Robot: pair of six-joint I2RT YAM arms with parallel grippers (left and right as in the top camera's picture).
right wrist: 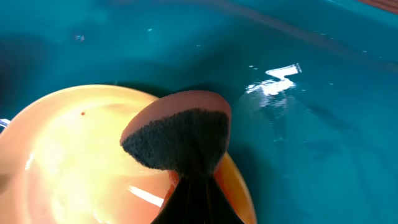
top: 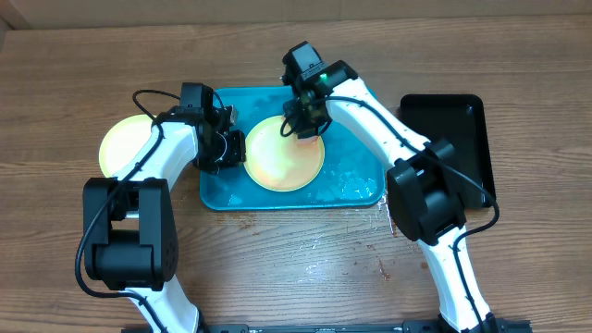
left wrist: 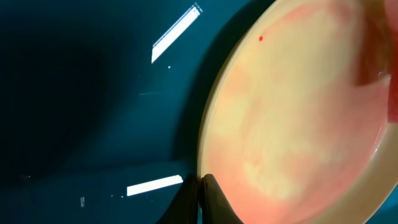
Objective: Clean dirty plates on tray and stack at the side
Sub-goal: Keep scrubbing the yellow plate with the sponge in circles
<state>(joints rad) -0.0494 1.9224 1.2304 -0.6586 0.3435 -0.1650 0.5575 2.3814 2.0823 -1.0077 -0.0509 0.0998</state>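
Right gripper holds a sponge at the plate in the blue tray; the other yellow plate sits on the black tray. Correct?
No. The overhead view shows the other yellow plate lying on the wooden table, left of the blue tray, not on the black tray. The right gripper does hold a sponge at the plate in that tray.

Brown wood-grain table [top: 277, 268], evenly lit.

The wooden table [top: 277, 268] carries a turquoise tray [top: 351, 190], black tray [top: 455, 120], two yellow plates [top: 120, 145].
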